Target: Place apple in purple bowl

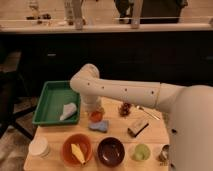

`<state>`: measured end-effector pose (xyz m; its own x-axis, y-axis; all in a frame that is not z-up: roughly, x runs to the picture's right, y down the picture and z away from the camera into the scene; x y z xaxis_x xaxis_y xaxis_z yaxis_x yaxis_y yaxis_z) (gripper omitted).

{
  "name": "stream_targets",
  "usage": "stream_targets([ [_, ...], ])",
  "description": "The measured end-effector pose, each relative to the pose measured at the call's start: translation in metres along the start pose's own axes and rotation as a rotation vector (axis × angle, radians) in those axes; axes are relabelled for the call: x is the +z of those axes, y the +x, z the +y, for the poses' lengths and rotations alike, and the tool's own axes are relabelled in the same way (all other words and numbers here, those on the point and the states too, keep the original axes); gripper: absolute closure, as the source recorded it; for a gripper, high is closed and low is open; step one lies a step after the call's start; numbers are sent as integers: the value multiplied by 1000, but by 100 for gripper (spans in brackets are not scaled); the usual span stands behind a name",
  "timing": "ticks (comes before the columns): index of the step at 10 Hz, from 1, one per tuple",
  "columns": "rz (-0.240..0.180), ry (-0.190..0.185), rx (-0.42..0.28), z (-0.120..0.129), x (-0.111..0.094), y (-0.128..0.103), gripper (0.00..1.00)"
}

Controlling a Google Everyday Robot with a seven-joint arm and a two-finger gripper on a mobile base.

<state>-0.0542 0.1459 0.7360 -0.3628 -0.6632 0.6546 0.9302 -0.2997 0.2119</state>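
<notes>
A white robot arm's gripper [95,111] sits directly over the small round orange-red apple [96,116], with the wooden counter [150,131] below. Whether its fingers are parted or closed on the apple cannot be told. The glossy dark purple bowl [110,151] lies near the apple, toward the counter's front edge.

Gripper [95,111] directly over small round orange-red apple [96,116], mid-table. Round dark purple bowl [110,151] at front edge, right of round orange bowl [77,149], left of small light green cup [141,152]. Rectangular green tray [50,101] back left.
</notes>
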Motion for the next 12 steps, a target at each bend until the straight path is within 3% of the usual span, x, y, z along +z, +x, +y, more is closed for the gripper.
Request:
stream_targets([
  [4, -28, 5, 49, -10, 8, -65, 100],
  [6, -51, 16, 89, 0, 19, -90, 100],
  [12, -100, 65, 190, 24, 54, -122, 100],
])
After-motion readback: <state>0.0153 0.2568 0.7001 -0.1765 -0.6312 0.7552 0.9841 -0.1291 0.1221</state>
